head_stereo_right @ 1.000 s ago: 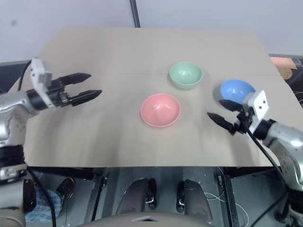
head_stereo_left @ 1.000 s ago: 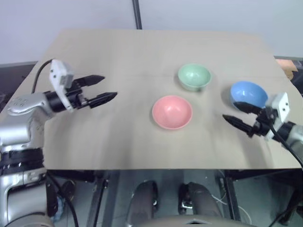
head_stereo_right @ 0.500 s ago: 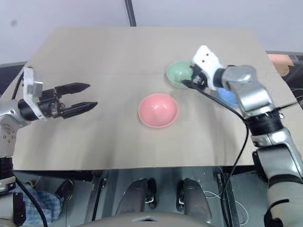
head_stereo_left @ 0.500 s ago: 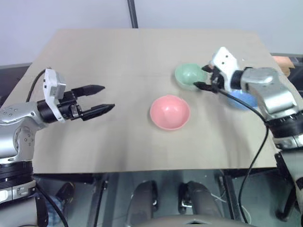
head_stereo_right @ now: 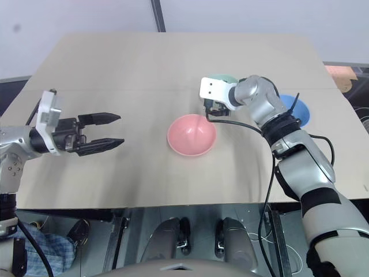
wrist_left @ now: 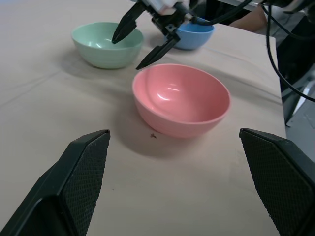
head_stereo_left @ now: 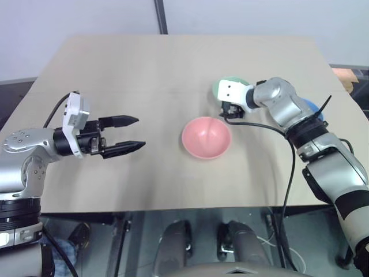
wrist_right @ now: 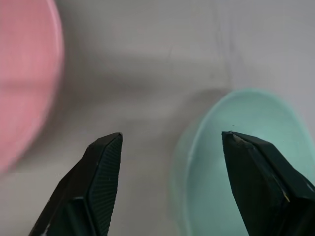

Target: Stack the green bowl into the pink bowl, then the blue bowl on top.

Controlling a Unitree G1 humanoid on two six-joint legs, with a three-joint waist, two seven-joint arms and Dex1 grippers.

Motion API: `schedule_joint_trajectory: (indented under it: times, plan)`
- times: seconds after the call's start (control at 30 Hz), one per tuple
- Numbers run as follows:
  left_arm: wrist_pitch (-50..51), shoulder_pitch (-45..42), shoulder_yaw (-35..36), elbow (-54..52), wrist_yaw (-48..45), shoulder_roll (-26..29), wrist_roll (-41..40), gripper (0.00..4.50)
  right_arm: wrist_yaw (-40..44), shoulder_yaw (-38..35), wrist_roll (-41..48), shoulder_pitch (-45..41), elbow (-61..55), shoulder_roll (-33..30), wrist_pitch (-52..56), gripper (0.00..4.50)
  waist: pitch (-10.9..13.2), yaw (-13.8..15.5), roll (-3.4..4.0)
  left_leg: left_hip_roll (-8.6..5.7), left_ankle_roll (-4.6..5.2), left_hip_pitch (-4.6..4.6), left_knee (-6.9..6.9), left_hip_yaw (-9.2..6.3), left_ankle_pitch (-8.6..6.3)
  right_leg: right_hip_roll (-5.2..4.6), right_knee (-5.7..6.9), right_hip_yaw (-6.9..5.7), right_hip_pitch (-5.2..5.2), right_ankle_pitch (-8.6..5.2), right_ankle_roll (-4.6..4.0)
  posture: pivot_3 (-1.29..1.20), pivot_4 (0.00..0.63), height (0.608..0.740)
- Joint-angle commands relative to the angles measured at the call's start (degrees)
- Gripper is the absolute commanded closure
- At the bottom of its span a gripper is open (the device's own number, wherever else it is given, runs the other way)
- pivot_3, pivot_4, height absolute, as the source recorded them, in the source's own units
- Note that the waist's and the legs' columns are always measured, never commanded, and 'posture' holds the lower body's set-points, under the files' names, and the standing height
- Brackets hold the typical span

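Green bowl (head_stereo_left: pixel 230 86) sits right of centre in the upper half of the left eye view, largely covered by the right gripper (head_stereo_left: pixel 226 109), which reaches in from the right and points down at its near rim; the pink bowl (head_stereo_left: pixel 206 137) lies just below it at the frame's centre, apart from it, and a sliver of the blue bowl (head_stereo_left: pixel 314 107) shows behind the right forearm at the right edge. At the left, the left gripper (head_stereo_left: pixel 132 134) hangs above the table (head_stereo_left: pixel 144 69) with its fingers spread and empty, well apart from all three bowls, probably parked out of the way. In the left wrist view the green bowl is at upper left, the blue bowl top centre, the pink bowl in the middle, and the right gripper's two fingers are parted astride the green bowl's rim, one over the hollow and one outside the wall, holding nothing. In the right wrist view its fingers (wrist_right: pixel 103 182) stand apart, the mint rim rising between them at lower right, a placing that suits a pinch on the wall to lift it.
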Motion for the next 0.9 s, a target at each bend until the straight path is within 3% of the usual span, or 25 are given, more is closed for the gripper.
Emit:
schedule_joint_trajectory:
  times: [0.03,0.2,0.47,0.7,0.9]
  plan:
    - [-1.27,-0.83,-0.04,-1.24,-0.84,0.91,-0.15,0.00,-0.48,-1.01,-2.13,-3.20,2.73,0.57,-2.54,2.17,0.00,-0.10,0.00,0.00,0.00,0.00,0.00,0.00,0.00,0.00,0.01,0.00,0.00,0.00,0.00,0.00,0.150,0.740]
    - [-1.86,-1.57,-0.66,-0.61,-1.02,0.49,-0.05,0.00,1.81,-1.74,-2.84,-2.66,1.87,0.48,-3.30,4.47,0.02,-0.31,0.03,0.03,-0.01,0.01,-0.03,0.00,0.00,0.03,0.01,0.02,-0.02,0.00,0.00,0.00,0.150,0.740]
    - [-3.59,-3.39,-1.45,1.66,-0.36,-0.24,1.02,0.00,5.17,-4.07,-1.99,-1.80,-7.08,-1.66,-0.18,4.47,0.05,-0.29,0.06,0.02,-0.01,0.00,-0.03,0.03,0.00,0.02,0.02,0.04,-0.05,0.00,0.00,0.00,0.150,0.740]
    - [-4.65,-4.15,-1.81,3.61,-0.27,-0.20,1.74,0.00,14.66,-9.76,4.85,0.53,-33.77,-6.48,10.31,4.47,0.04,-0.13,0.06,0.02,-0.01,-0.03,-0.06,0.02,0.00,0.03,0.00,0.04,-0.09,0.00,0.00,0.00,0.150,0.740]
    - [-6.71,-7.26,-2.98,7.71,0.07,-0.88,3.54,0.00,21.59,-9.13,12.36,5.60,-57.16,-8.94,25.64,4.47,0.03,0.02,0.05,0.03,-0.01,-0.02,-0.04,0.00,0.00,0.03,0.01,0.02,-0.07,-0.01,0.01,0.00,0.150,0.740]
